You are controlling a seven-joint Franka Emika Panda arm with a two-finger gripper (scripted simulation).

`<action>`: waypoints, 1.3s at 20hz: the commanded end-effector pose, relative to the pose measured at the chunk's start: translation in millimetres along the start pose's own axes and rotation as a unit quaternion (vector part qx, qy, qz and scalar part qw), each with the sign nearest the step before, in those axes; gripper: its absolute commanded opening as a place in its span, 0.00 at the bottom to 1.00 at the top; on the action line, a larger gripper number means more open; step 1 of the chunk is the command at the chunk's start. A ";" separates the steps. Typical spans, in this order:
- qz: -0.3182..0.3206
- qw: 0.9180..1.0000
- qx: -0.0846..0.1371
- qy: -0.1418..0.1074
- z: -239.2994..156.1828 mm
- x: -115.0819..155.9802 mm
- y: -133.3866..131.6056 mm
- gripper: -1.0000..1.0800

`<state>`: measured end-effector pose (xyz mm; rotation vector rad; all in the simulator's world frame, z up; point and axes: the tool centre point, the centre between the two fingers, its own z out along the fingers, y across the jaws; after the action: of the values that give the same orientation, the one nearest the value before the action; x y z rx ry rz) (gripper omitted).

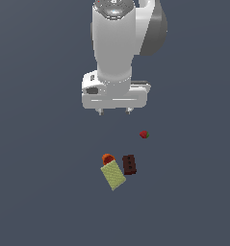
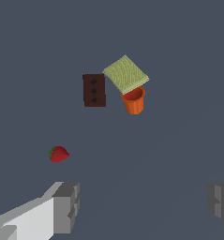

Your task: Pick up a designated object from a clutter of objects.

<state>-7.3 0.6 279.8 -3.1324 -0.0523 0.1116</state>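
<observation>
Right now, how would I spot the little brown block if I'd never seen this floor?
Below the white robot arm, find the small cluster on the flat grey floor. Beside the yellow-green textured box, on the exterior view's right, lies the dark brown rectangular block. Only it has three dark holes in a row.

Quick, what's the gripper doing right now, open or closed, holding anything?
Gripper: open and holding nothing, hanging above the floor, well clear of the dark brown block.

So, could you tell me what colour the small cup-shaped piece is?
Orange cup-shaped piece: orange, clearest in the wrist view.
</observation>
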 end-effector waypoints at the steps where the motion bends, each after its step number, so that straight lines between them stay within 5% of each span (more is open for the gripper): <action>1: 0.000 1.000 0.000 0.000 3.6 3.1 -1.2 0.96; 11: -0.004 1.000 -0.005 0.009 42.6 37.9 -13.2 0.96; 26: -0.013 0.999 -0.006 0.030 158.7 103.7 -50.9 0.96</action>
<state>79.3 52.4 124.9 -3.1450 -0.0927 0.0265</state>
